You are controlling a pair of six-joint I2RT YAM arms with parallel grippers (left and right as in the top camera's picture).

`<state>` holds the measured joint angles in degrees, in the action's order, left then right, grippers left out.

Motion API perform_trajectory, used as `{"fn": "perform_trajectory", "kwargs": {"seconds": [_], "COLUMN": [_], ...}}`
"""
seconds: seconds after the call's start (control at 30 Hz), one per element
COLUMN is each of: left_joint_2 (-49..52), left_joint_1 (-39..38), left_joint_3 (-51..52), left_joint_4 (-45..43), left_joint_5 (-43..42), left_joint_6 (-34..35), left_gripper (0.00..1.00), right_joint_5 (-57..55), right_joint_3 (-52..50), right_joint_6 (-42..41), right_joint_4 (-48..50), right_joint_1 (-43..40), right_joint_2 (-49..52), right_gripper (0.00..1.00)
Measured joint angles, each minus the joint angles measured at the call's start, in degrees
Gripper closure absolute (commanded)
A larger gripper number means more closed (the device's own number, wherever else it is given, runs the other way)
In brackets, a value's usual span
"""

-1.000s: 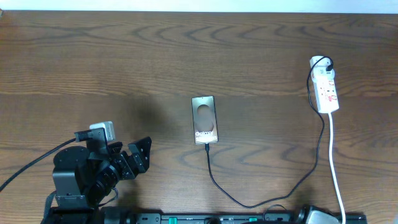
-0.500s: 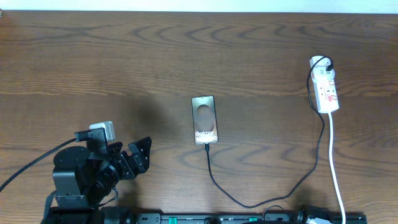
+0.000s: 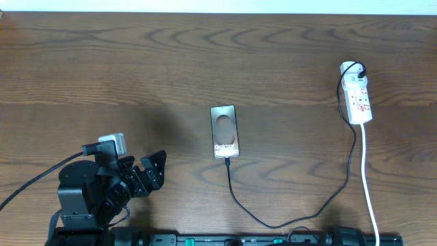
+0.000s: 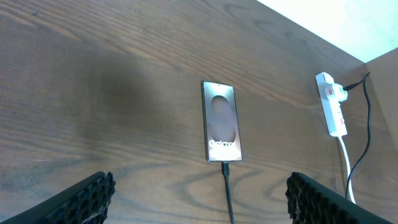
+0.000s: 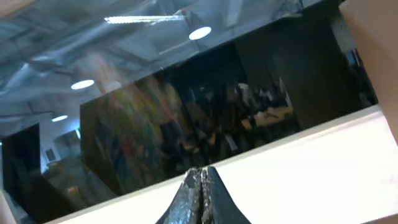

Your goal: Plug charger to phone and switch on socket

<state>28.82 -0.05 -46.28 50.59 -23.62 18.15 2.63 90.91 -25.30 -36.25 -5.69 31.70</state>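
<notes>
The phone (image 3: 224,131) lies flat at the table's middle, "Galaxy" lettering at its near end; it also shows in the left wrist view (image 4: 221,130). The charger cable (image 3: 273,222) runs from the phone's near end, where its plug (image 3: 227,160) sits in the port, round to the white socket strip (image 3: 357,99) at the far right. The strip also shows in the left wrist view (image 4: 331,109). My left gripper (image 3: 151,171) is open and empty at the front left, well short of the phone. My right gripper (image 5: 201,177) is shut and empty, pointing up at a window, off the table.
The socket's white cord (image 3: 369,184) runs from the strip down to the front edge. A black rail (image 3: 259,240) lies along the front edge. The left arm base (image 3: 78,198) stands at the front left corner.
The right arm has drawn back out of the overhead view at the bottom right. The left arm, phone, cable and socket have not moved.
</notes>
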Motion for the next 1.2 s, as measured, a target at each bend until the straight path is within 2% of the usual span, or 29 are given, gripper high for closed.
{"fn": "perform_trajectory", "kwargs": {"seconds": [0.27, 0.53, 0.9, 1.2], "left_joint_2": [0.0, 0.0, 0.0, 0.0], "left_joint_1": [0.0, 0.0, 0.0, 0.0], "left_joint_3": [0.0, 0.0, 0.0, 0.0], "left_joint_4": [0.02, 0.0, 0.0, 0.0], "left_joint_5": [0.0, 0.0, 0.0, 0.0], "left_joint_6": [-0.02, 0.0, 0.0, 0.0], "left_gripper": [0.1, 0.1, 0.1, 0.1], "right_joint_5": [-0.02, -1.07, -8.7, -15.54], "right_joint_3": [-4.13, -4.15, -4.28, -4.92], "right_joint_6": [2.56, 9.29, 16.33, 17.53], "right_joint_4": [3.34, 4.98, 5.95, 6.12], "right_joint_1": [0.09, 5.33, 7.28, 7.1], "right_joint_2": [-7.26, -12.76, -23.76, -29.88], "right_gripper": [0.96, 0.9, 0.86, 0.83]}}
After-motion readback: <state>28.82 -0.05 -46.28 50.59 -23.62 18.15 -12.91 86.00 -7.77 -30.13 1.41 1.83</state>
